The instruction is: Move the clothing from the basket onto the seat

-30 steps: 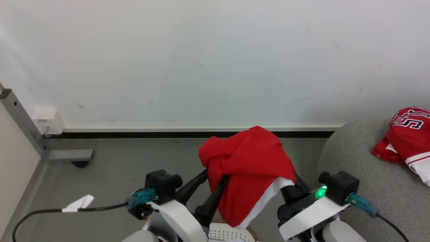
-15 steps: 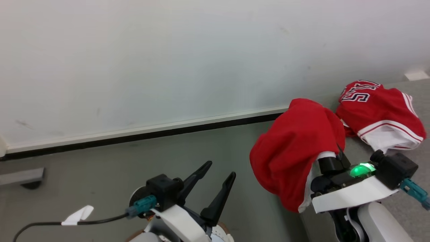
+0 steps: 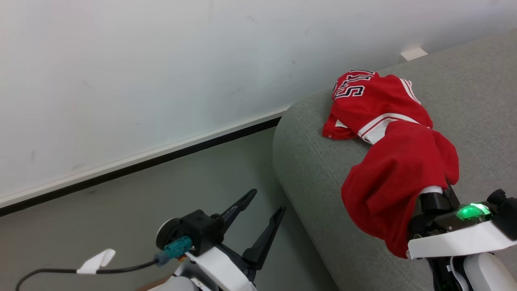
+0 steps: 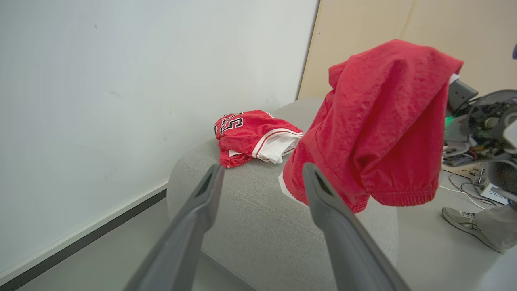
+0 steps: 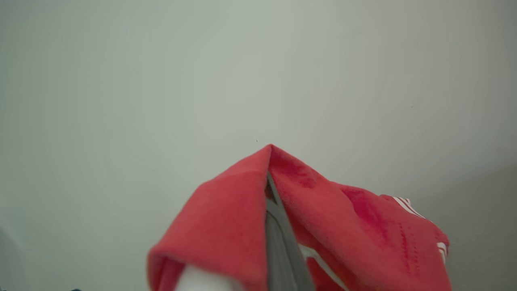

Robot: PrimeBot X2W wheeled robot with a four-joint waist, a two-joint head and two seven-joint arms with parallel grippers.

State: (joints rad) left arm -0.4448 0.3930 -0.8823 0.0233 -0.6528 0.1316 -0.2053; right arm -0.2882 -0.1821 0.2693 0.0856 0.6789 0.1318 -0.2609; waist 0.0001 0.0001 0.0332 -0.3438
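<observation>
Over the sofa (image 3: 315,161) the right tool (image 5: 269,182) grips a red garment (image 3: 398,178), draped and held aloft, near the jersey (image 3: 371,105) lying on the cushion. The left tool (image 3: 266,201) gapes wide and empty above the floor (image 3: 161,194).

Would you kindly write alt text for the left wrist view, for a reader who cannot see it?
A plain red garment hangs in the air over a grey sofa, where a red jersey lies crumpled. The left tool, open, frames them from the foreground.
</observation>
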